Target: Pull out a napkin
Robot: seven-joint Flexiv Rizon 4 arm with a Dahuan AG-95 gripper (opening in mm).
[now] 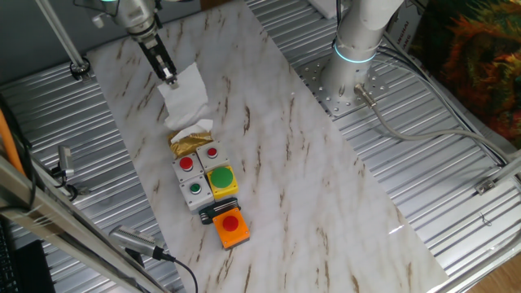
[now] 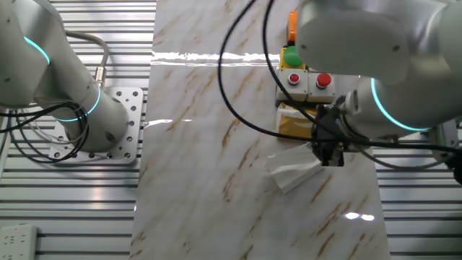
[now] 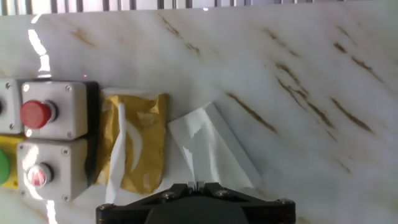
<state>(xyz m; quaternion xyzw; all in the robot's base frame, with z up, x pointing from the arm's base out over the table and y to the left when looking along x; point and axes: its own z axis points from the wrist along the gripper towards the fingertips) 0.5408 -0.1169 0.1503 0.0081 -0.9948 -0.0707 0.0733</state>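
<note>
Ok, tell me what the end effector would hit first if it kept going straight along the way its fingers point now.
The napkin it is already pinching, then directly the marble tabletop beneath. The end effector points down at the table, beside the gold packet; depth is hard to judge, but nothing else shows in that line.

Bright even light, glare streaks on marble tabletop point(image 2: 188, 108), soft shadows

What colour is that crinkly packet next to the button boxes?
Shiny gold, with white tissue poking out; the packet shows best in the hand view.
</note>
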